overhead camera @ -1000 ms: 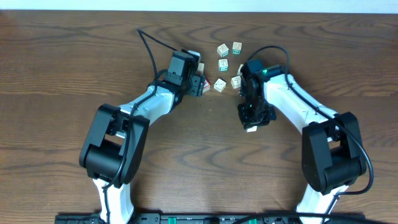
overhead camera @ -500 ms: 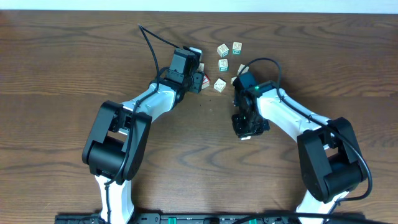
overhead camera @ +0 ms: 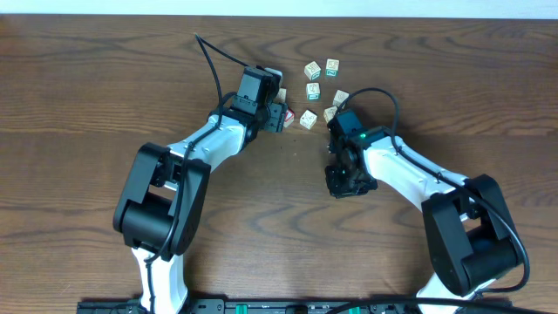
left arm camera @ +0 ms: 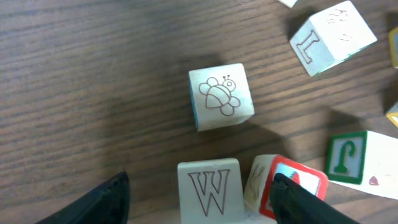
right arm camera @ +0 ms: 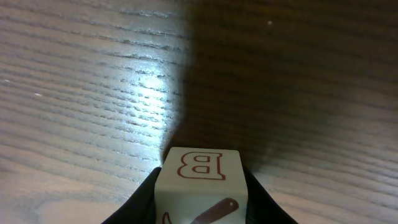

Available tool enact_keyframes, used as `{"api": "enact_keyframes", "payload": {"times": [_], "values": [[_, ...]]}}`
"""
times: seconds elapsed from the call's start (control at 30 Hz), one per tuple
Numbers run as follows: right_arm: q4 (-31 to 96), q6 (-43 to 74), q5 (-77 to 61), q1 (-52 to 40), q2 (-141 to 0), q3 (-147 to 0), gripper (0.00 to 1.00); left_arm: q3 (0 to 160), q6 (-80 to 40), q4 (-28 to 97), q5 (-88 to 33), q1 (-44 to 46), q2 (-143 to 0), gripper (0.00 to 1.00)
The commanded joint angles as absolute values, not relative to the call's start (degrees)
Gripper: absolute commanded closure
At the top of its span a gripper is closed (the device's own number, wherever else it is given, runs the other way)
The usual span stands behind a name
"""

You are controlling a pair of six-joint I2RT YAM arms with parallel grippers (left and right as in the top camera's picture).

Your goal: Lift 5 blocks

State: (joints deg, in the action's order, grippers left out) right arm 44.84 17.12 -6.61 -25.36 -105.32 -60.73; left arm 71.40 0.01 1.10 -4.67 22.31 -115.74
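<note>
Several pale blocks lie at the back of the table: one, a second, a third, and more around them. My left gripper stands open at the cluster's left edge. In the left wrist view a "W" block sits between its fingers, with a red-framed block touching the right finger. A bee block lies just ahead. My right gripper is shut on a "B" block, lowered onto bare table in front of the cluster.
An "I" block and a green-faced block lie to the right of the left gripper. The dark wooden table stretches wide to either side and in front. A black cable loops behind the left arm.
My right gripper has carried its block a little toward the front, away from the cluster. The left arm has barely shifted.
</note>
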Motion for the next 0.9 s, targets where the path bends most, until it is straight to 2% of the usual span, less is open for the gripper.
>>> {"api": "enact_keyframes", "payload": {"times": [0.0,0.37,0.6,0.73,0.87], "values": [[42.2,18.5,-8.1,-26.3,-110.8,-55.5,0.98,72.0,0.2,0.8,-5.7,22.6,-112.4,0.22],[38.6,20.8,-10.0,-27.7,-110.8,-52.7,0.98,76.1,0.2,-0.4,-5.8,22.6,-112.7,0.17],[37.2,22.3,-10.0,-29.1,-110.8,-52.6,0.98,81.5,0.2,-0.5,-5.8,22.6,-117.3,0.17],[37.0,22.7,-9.9,-29.1,-110.8,-52.6,0.96,83.9,0.2,-0.1,-5.8,22.6,-120.2,0.21],[37.0,23.9,-9.5,-29.1,-110.8,-52.5,0.96,84.1,0.2,0.0,-5.8,22.6,-122.4,0.21]]}}
